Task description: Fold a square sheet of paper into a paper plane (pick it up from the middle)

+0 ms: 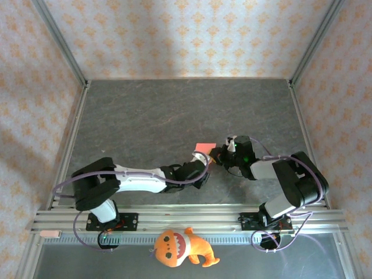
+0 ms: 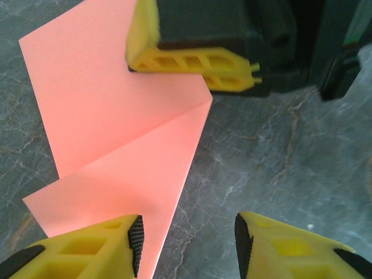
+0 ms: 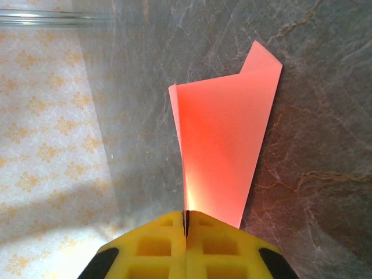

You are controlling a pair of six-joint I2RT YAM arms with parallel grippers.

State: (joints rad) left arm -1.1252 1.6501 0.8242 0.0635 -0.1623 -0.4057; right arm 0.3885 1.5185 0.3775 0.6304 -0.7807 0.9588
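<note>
There was one sheet of paper [image 2: 110, 128], thin and red-pink, already partly folded so that its outline was no longer square. In the left wrist view a diagonal crease ran from its right-hand corner down toward the lower left, with one flap lying over another. In the right wrist view it showed as a tapering wedge, narrow at the bottom of the frame and wider toward the top, with a small corner jutting out at the upper right and light glowing through it. In the top view it sat a little right of the frame's middle, low over the grey marbled tabletop [image 1: 145, 116], between the tips of the two arms; whether it lay fully flat I could not tell. The right end effector [image 3: 186, 224] had its yellow fingers pressed together on the narrow end of the sheet, pinching it. The left end effector [image 2: 189, 244] stood at a middling width with nothing clamped, one finger [image 2: 87, 244] over the paper's lower edge. Counted: one sheet, two arms, two end effectors, and one orange plush toy [image 1: 181, 248] at the bottom centre of the top view.
</note>
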